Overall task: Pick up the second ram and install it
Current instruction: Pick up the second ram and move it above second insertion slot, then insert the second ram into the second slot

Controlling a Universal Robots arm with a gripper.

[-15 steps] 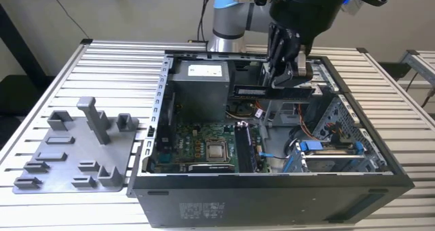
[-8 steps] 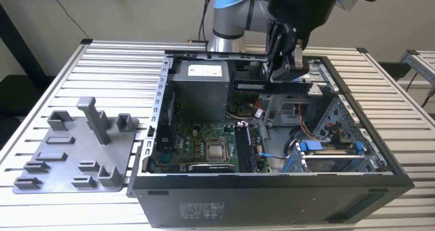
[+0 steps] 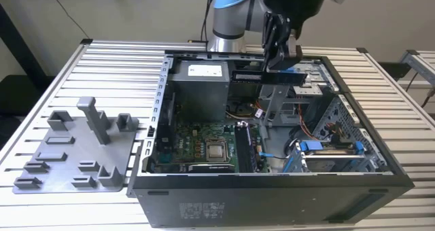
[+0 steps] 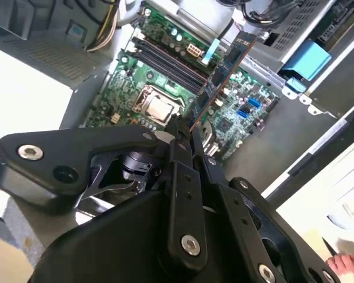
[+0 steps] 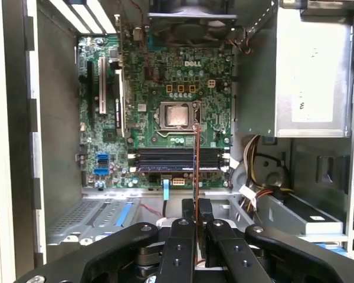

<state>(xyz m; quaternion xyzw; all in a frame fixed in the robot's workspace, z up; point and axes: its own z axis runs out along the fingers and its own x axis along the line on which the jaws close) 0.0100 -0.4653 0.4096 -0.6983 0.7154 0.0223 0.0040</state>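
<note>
My gripper (image 3: 281,58) hangs above the open computer case (image 3: 272,182), shut on the second ram (image 3: 268,77). The ram is a thin dark-green stick held level over the case's far side. In the second wrist view the second ram (image 4: 224,68) sticks out edge-on from the gripper (image 4: 186,134) toward the motherboard (image 4: 135,88). In the first wrist view the second ram (image 5: 196,159) shows as a thin vertical edge between the fingers (image 5: 189,212). It crosses the dark memory slots (image 5: 177,160) below the processor socket (image 5: 177,115), well above them.
A grey fixture plate (image 3: 75,149) with upright posts lies on the slatted table at the exterior view's left. Inside the case are the power supply (image 3: 200,86), a drive cage (image 3: 329,157) and loose cables (image 5: 253,171). A person's hand (image 4: 345,262) shows at the frame's edge.
</note>
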